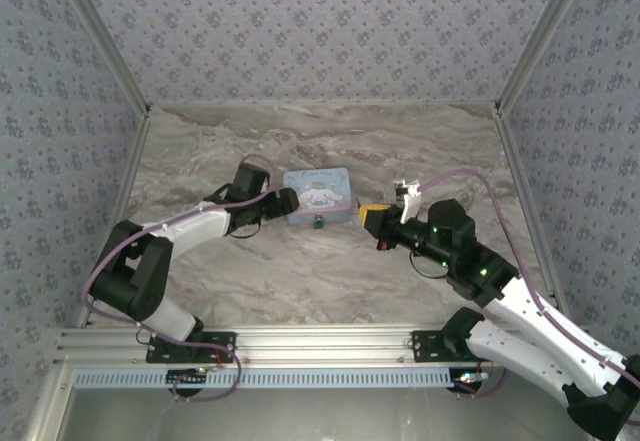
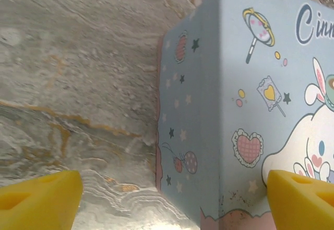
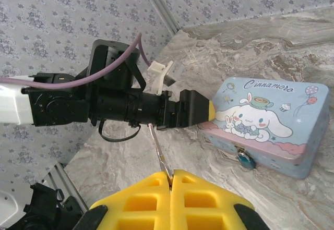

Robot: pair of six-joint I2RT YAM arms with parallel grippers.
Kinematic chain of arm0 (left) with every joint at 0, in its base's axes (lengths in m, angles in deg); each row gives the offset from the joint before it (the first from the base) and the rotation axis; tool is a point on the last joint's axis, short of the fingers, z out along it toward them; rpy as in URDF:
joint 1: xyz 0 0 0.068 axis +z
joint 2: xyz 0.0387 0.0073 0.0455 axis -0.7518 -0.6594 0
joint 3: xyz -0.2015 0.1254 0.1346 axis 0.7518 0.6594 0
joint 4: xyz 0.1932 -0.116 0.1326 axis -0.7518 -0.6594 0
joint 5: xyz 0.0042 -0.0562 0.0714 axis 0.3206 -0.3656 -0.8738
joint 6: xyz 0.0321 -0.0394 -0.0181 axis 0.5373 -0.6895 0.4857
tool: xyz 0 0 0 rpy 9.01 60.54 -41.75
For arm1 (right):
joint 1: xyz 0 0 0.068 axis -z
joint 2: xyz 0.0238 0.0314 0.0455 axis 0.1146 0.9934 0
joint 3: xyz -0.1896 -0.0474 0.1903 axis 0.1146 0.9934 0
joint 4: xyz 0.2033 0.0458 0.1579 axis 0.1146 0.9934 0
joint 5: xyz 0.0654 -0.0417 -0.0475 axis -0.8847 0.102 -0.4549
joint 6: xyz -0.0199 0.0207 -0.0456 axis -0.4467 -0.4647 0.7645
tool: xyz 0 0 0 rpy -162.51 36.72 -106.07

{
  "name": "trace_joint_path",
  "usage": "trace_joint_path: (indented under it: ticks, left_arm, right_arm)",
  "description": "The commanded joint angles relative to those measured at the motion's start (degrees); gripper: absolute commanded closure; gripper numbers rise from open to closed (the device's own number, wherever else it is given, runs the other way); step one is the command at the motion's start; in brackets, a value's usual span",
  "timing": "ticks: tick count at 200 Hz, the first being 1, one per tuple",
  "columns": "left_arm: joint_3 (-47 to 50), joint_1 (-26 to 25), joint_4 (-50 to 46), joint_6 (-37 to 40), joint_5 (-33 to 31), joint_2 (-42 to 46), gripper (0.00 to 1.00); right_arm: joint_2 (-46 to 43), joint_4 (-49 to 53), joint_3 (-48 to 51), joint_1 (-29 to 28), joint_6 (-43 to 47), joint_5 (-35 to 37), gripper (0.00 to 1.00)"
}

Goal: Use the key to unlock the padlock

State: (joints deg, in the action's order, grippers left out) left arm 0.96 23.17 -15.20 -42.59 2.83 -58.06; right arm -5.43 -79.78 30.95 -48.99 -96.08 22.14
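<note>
The padlock [image 3: 245, 158] is a tiny blue lock hanging on the front clasp of a light blue cartoon tin [image 3: 271, 115]; from above it shows as a dark speck [image 1: 319, 223]. My right gripper [image 3: 171, 175] is shut on the key [image 3: 159, 144], a thin metal strip sticking up from between its yellow pads. It hovers right of the tin [image 1: 318, 194], apart from the lock. My left gripper [image 2: 172, 204] is open at the tin's left end, one yellow fingertip [image 2: 39, 198] over the table and the other fingertip [image 2: 302, 198] over the lid.
The marble-patterned tabletop [image 1: 300, 281] is walled in by patterned panels on three sides. An aluminium rail [image 1: 300, 346] carries both arm bases along the near edge. A pink cable [image 1: 480, 186] loops above the right arm.
</note>
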Motion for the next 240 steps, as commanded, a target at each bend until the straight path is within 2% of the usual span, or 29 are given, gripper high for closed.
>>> trace_joint_path:
  ticks: [1, 51, 95, 162, 187, 240]
  left_arm:
    - [-0.9, 2.7, -5.5, 2.4, -2.7, -3.6, 0.10]
    - [-9.2, 6.7, -5.2, 5.6, -1.5, -11.0, 0.10]
    - [-17.1, 7.0, -7.0, 8.4, -1.4, -16.9, 0.09]
    - [-21.7, 7.0, -7.5, 12.4, -2.1, -13.4, 0.07]
    - [-25.7, 5.4, -10.7, 15.0, -3.8, -12.1, 0.07]
    - [-30.4, -1.3, -12.4, 17.3, -4.7, -13.9, 0.07]
  right_arm:
    - [-0.1, -0.6, -0.4, -0.2, 0.7, 0.4, 1.00]
    - [-0.2, -0.3, -0.5, -0.3, 0.4, 0.4, 1.00]
    - [-0.2, -0.2, -0.4, -0.4, 0.1, 0.6, 1.00]
    - [0.4, 0.0, -0.8, -0.3, 0.4, 0.8, 1.00]
    - [0.9, 0.4, -1.2, -0.4, 1.0, 0.9, 1.00]
    - [1.0, 0.5, -1.3, -0.3, 1.1, 1.0, 1.00]
